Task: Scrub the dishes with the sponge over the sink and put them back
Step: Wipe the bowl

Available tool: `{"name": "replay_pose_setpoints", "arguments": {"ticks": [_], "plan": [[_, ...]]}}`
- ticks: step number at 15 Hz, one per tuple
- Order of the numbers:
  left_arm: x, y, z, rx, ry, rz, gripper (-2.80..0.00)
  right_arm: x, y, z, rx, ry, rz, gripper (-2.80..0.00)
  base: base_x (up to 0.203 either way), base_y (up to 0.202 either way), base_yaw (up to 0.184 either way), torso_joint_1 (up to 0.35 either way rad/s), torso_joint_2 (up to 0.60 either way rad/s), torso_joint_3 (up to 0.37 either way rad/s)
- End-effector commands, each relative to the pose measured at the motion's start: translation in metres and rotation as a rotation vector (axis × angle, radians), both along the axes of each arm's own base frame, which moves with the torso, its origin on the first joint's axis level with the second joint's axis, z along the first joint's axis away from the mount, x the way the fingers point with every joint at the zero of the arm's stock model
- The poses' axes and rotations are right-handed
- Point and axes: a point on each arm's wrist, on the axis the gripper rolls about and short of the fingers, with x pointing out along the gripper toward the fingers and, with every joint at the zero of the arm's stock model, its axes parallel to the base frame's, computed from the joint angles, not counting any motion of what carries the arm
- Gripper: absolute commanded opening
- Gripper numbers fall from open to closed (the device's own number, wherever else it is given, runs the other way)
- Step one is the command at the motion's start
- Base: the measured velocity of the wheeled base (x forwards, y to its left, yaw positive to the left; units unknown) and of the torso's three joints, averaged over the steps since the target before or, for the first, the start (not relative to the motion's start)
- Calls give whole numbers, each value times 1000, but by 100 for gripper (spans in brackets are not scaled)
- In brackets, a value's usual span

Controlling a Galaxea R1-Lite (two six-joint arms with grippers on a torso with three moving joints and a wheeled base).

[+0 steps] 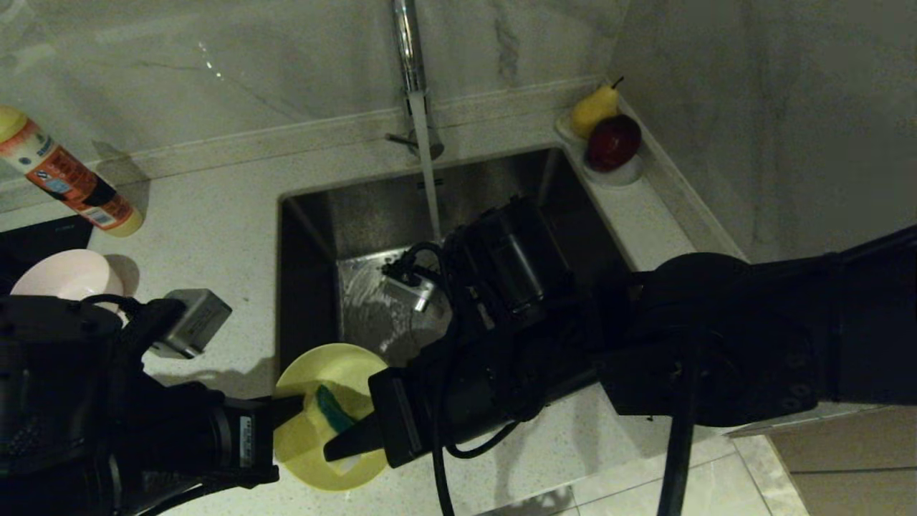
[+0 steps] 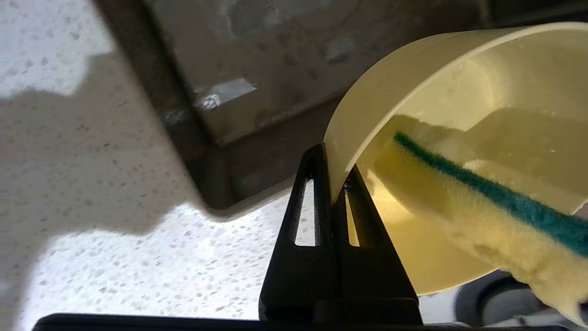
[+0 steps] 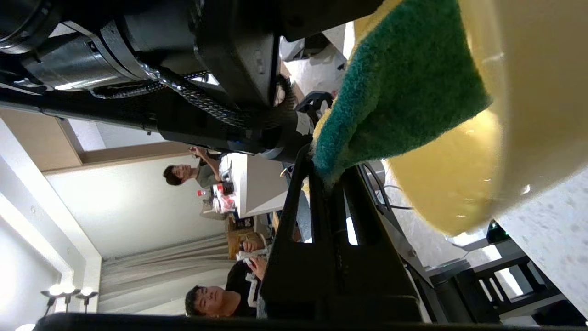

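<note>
The yellow bowl [image 1: 319,373] hangs tilted over the sink's [image 1: 372,215] front left corner and the counter edge. My left gripper [image 1: 290,408] is shut on its rim; in the left wrist view the rim [image 2: 367,101] is pinched between the fingers of the left gripper [image 2: 337,172]. My right gripper [image 1: 342,436] is shut on the sponge [image 1: 332,410], which is pressed inside the bowl. In the right wrist view the sponge's green face [image 3: 404,87] lies against the bowl's wall [image 3: 533,82], with the right gripper [image 3: 328,179] clamped on its corner. A pale pink bowl [image 1: 64,276] rests on the counter at the left.
Water runs from the faucet [image 1: 410,50] into the sink. An orange and yellow bottle [image 1: 68,179] stands on the counter at the back left. A small white dish [image 1: 630,172] with a pear and a red apple stands at the sink's back right corner.
</note>
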Motion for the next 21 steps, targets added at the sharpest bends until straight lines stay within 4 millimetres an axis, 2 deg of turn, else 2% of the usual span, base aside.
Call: {"name": "replay_pose_setpoints", "arguments": {"ticks": [1, 5, 9, 14, 21], "plan": [[2, -2, -4, 21, 11, 18, -280, 3, 6, -6, -12, 5, -5, -280, 0, 0, 0, 0, 0, 0], [0, 0, -8, 57, -6, 11, -280, 4, 10, -5, -10, -10, -22, -280, 0, 0, 0, 0, 0, 0], [-2, 2, -21, 74, -48, -7, -280, 11, 4, 4, 11, -24, -44, -280, 0, 0, 0, 0, 0, 0], [-3, 3, -21, 75, -66, 2, -280, 22, -8, 6, 9, -27, -87, -280, 0, 0, 0, 0, 0, 0], [0, 2, -17, 76, -82, 38, -280, 5, -27, 14, 0, -25, -82, -280, 0, 0, 0, 0, 0, 0]]}}
